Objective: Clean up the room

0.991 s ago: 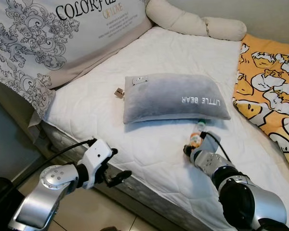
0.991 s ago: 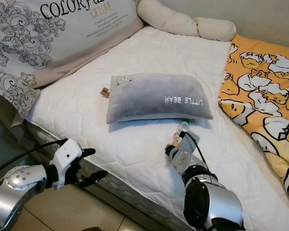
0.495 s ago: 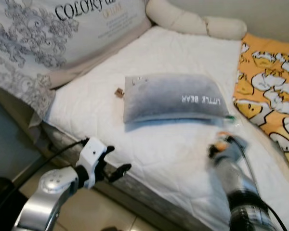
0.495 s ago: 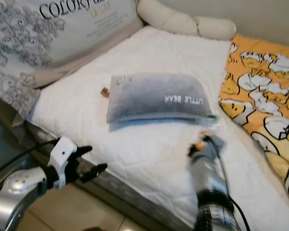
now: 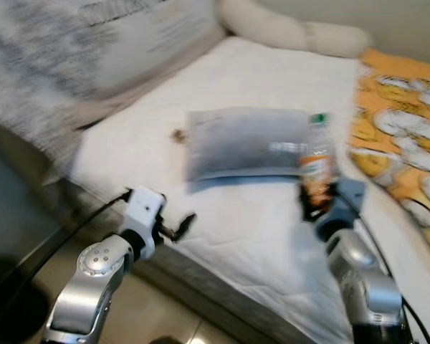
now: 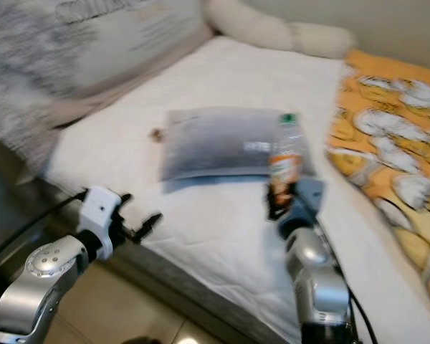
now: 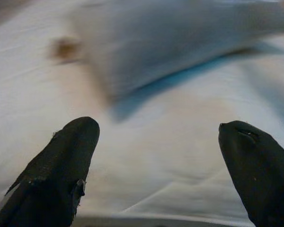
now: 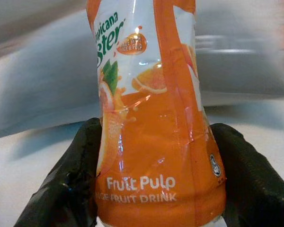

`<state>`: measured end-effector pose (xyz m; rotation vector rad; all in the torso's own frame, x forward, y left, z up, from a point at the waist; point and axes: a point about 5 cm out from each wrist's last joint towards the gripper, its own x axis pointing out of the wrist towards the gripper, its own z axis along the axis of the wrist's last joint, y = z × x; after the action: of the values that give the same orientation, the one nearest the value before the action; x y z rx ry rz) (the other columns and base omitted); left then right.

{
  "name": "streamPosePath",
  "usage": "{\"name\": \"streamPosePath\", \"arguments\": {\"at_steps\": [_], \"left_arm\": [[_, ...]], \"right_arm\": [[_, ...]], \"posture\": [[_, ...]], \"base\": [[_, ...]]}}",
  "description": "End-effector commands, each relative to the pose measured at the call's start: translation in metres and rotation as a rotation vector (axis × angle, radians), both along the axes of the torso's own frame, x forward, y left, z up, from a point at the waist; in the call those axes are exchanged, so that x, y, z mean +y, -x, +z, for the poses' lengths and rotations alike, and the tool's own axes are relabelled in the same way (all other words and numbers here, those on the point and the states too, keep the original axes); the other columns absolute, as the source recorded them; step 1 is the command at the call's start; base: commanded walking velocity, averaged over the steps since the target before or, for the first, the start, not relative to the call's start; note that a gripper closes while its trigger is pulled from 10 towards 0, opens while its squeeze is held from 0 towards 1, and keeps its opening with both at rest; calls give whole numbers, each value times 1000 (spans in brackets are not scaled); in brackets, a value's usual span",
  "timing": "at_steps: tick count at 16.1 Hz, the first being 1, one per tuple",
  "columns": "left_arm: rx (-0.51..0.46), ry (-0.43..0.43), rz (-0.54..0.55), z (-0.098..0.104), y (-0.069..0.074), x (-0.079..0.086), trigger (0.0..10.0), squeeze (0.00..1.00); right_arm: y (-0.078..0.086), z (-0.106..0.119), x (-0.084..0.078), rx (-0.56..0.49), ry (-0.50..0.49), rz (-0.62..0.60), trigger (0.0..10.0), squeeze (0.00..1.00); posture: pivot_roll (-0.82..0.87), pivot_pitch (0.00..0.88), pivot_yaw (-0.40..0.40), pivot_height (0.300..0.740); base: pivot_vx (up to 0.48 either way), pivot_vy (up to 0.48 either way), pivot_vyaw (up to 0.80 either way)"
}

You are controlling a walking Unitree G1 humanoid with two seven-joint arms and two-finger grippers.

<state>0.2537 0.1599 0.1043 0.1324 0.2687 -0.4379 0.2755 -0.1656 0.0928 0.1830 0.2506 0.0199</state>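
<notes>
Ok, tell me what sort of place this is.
Most likely a bedroom: a white quilted mattress carries a grey pillow, a cream bolster and an orange cartoon-print blanket. The right tool holds an orange drink bottle upright above the mattress.

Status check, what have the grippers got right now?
Right gripper shut on orange drink bottle, upright above the bed. Left gripper open at bed edge. Grey pillow behind bottle; nothing blocking.

- Right gripper [image 5: 314,206] clamps an orange-labelled plastic drink bottle with green cap [image 5: 317,158], upright above the white quilted mattress [image 5: 236,215].
- Grey rectangular pillow [image 5: 244,143] lies behind it.
- Left gripper [image 5: 178,227], fingers apart, at mattress edge.
</notes>
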Motion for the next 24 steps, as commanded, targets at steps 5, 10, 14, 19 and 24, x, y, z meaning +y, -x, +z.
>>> {"name": "streamPosePath", "arguments": {"at_steps": [5,10,14,19,24], "left_arm": [[-77,-65,152,5,-12,8,10000,0],[-67,-108,161,0,-9,13,10000,0],[-92,-67,221,6,-37,12,10000,0],[-84,-41,244,6,-65,12,10000,0],[-87,26,305,2,-72,18,10000,0]], "right_arm": [[14,-5,22,22,12,123,10000,0],[19,-12,22,56,6,137,10000,0],[0,-14,23,52,-64,58,10000,0],[-27,-8,21,28,-41,77,10000,0],[-43,-8,41,21,-19,152,10000,0]], "posture": [[37,0,14,740],[13,0,20,740],[10,0,16,740],[19,0,-22,740],[-20,0,11,740]], "base": [[0,0,800],[0,0,800],[0,0,800],[0,0,800],[0,0,800]]}}
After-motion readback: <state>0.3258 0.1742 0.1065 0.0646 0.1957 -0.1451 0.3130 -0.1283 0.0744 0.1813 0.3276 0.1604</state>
